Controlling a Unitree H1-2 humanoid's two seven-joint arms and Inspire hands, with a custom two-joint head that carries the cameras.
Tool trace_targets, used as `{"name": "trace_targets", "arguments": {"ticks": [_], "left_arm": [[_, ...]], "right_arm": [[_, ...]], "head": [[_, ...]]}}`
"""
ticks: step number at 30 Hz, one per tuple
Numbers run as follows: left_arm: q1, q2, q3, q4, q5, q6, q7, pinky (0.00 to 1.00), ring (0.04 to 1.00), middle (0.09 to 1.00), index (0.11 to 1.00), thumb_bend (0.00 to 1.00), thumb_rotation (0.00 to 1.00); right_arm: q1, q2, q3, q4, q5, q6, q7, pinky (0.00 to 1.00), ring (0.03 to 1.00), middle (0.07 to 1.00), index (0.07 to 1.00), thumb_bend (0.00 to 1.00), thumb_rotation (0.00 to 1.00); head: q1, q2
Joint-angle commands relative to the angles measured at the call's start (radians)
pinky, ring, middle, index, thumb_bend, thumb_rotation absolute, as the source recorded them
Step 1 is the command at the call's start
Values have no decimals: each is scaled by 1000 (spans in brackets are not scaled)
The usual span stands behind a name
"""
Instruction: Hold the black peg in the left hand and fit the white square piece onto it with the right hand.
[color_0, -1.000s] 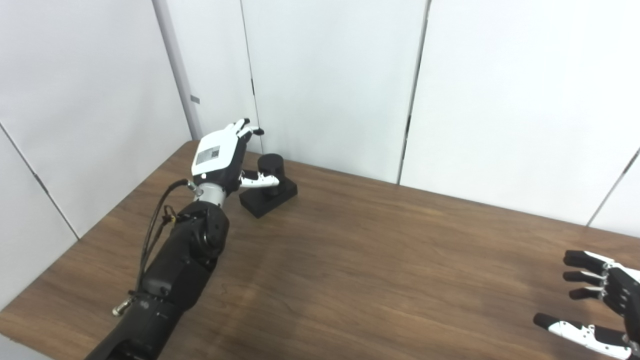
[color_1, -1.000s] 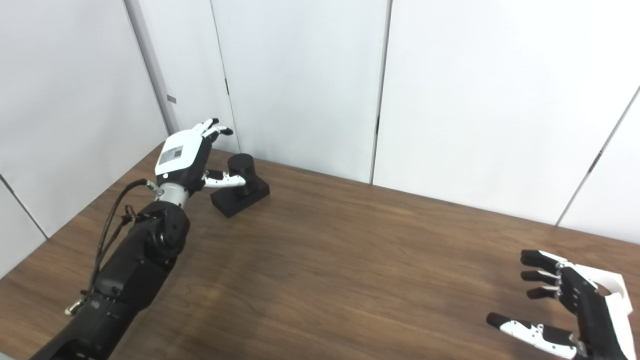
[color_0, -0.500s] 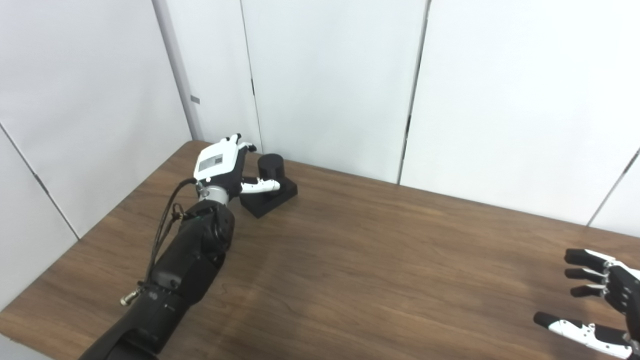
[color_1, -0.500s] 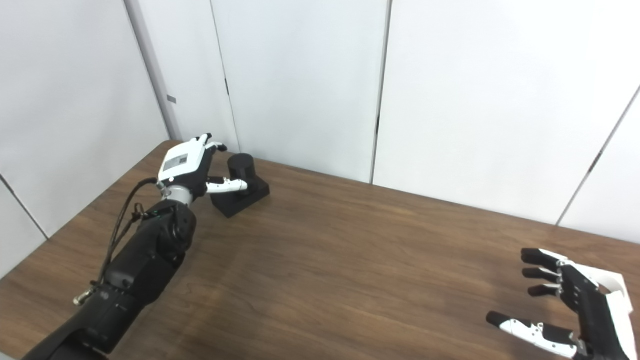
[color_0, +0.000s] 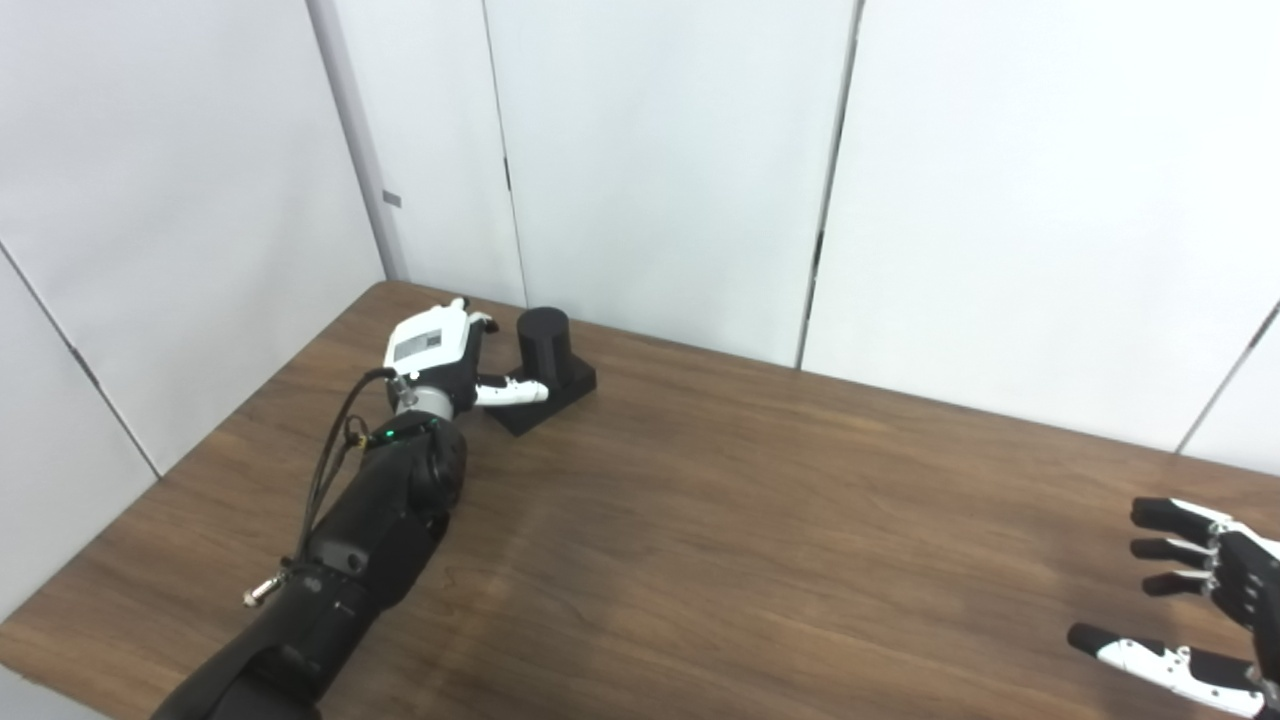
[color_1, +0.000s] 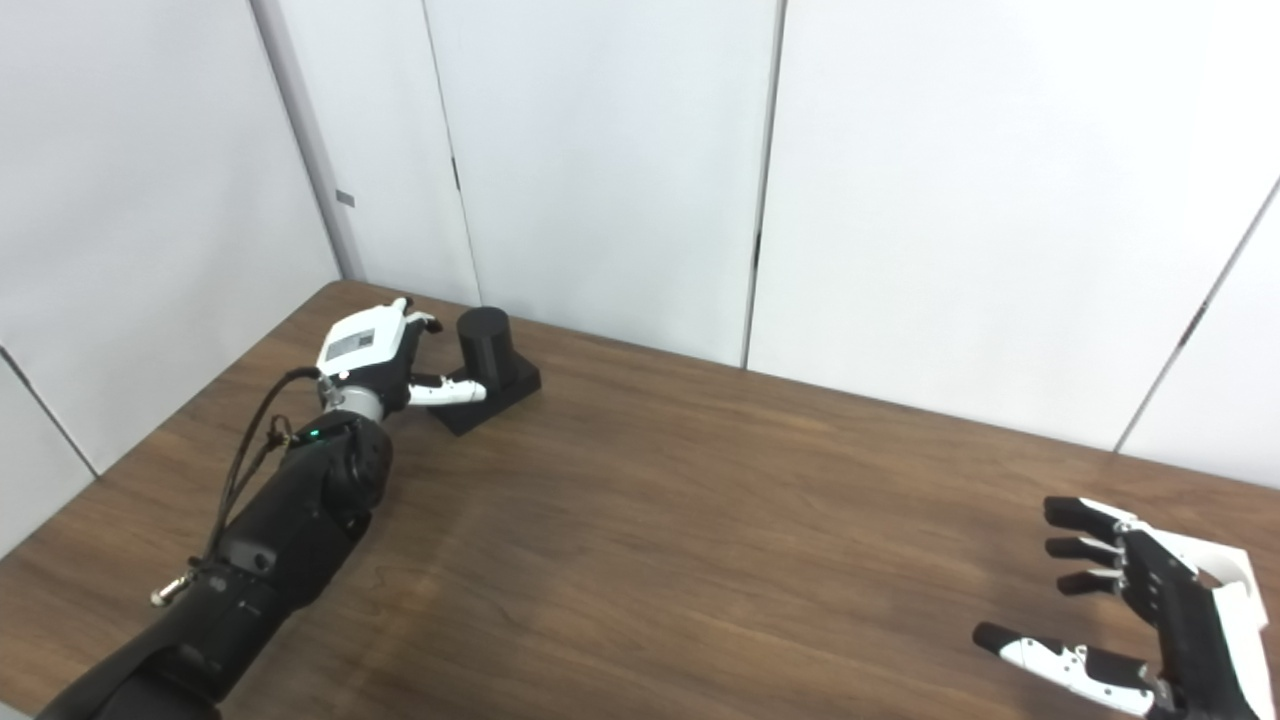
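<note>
Both head cameras look down and forward over the table (color_0: 760, 520) toward white wall panels (color_1: 900, 180), from side-by-side positions. Wide, moderately distant framing. Both views share almost the whole tabletop; the right eye view reaches farther right.

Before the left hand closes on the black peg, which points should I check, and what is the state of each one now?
1. Black peg upright on its square base: ok.
2. Left hand beside the peg, fingers apart: ok.
3. Peg already gripped: not ok.
4. Right hand open, holding nothing: ok.
5. White square piece visible behind the right hand in the right eye view: ok; whether they touch: cannot tell.
6. Table between the hands unobstructed: ok.
</note>
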Motion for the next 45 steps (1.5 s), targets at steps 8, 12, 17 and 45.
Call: {"name": "trace_targets", "arguments": {"ticks": [8,12,17,45], "left_arm": [[-88,28,-20,51,15,2,-17,905,1000,1000,841,1000,611],[-94,29,-34,69,4,0,-22,907,1000,1000,839,1000,589],[-88,23,-42,60,-9,-2,-23,937,1000,1000,830,1000,591],[-47,50,-44,90,-69,-71,5,682,877,873,643,854,332]], "right_arm": [[-25,0,-11,-32,1,-19,-15,554,680,735,714,576,0],[-23,4,-11,-38,-4,-9,-16,551,683,746,717,577,0],[-22,4,-13,-30,-12,-28,-21,509,660,765,725,570,0],[-17,-7,-22,-35,8,-60,-27,485,662,785,714,546,0]], "head": [[-5,2],[-5,3],[-6,6],[-7,28]]}}
